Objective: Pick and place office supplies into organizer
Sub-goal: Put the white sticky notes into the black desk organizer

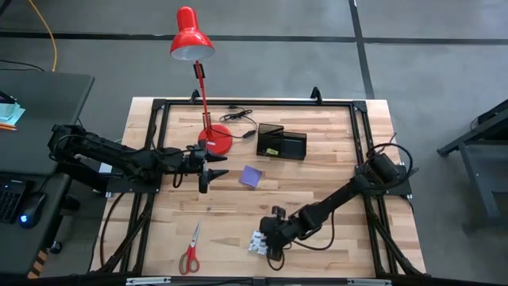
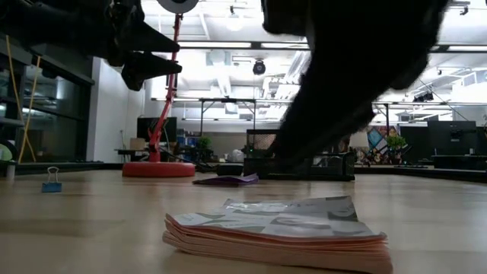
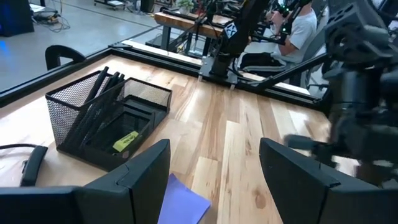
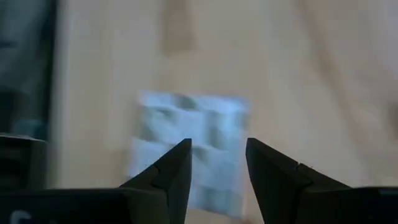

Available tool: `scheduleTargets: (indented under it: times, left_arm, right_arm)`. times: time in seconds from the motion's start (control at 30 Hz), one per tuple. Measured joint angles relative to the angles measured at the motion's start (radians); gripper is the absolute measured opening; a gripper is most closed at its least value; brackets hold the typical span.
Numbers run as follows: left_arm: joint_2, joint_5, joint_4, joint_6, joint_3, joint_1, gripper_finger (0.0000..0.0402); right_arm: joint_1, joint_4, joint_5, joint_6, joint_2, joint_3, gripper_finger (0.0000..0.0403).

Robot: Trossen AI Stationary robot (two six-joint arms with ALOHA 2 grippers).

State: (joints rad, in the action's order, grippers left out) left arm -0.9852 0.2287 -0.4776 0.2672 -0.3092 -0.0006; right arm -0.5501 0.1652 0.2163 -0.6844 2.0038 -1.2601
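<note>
The white-blue patterned packet (image 1: 255, 243) lies flat on the wooden table near its front edge, and it fills the foreground of the low view (image 2: 278, 228). My right gripper (image 4: 217, 167) hovers just above it, open and slanting down, with its fingertips over the packet (image 4: 186, 134). My left gripper (image 1: 205, 173) waits open at mid-left, above the table. The purple notepad (image 1: 252, 176) lies flat beside it. The black mesh organizer (image 3: 106, 115) stands at the far middle, holding black pens (image 3: 102, 93) and a yellow piece (image 3: 125, 141). The red-handled scissors (image 1: 190, 253) lie at the front left.
A red desk lamp (image 1: 208, 95) stands with its base (image 1: 216, 141) left of the organizer, and a black cable (image 1: 242, 119) runs behind it. A small blue binder clip (image 2: 52, 181) stands on the table at the left. A person sits beyond the table's right side (image 3: 298, 31).
</note>
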Motion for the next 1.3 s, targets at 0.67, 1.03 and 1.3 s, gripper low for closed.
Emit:
scheduleTargets:
  times: [0.67, 1.03, 1.3]
  left_arm:
    - [0.0, 0.0, 0.015, 0.0, 0.0, 0.0, 0.0233]
    - [0.0, 0.0, 0.017, 0.0, 0.0, 0.0, 0.0233]
    - [0.0, 0.0, 0.017, 0.0, 0.0, 0.0, 0.0233]
  right_arm:
    - [-0.039, 0.468, -0.125, -0.098, 0.163, -0.389, 0.0385]
    - [0.006, 0.431, -0.145, -0.006, 0.182, -0.395, 0.0399]
    - [0.025, 0.423, -0.133, -0.014, 0.194, -0.394, 0.0399]
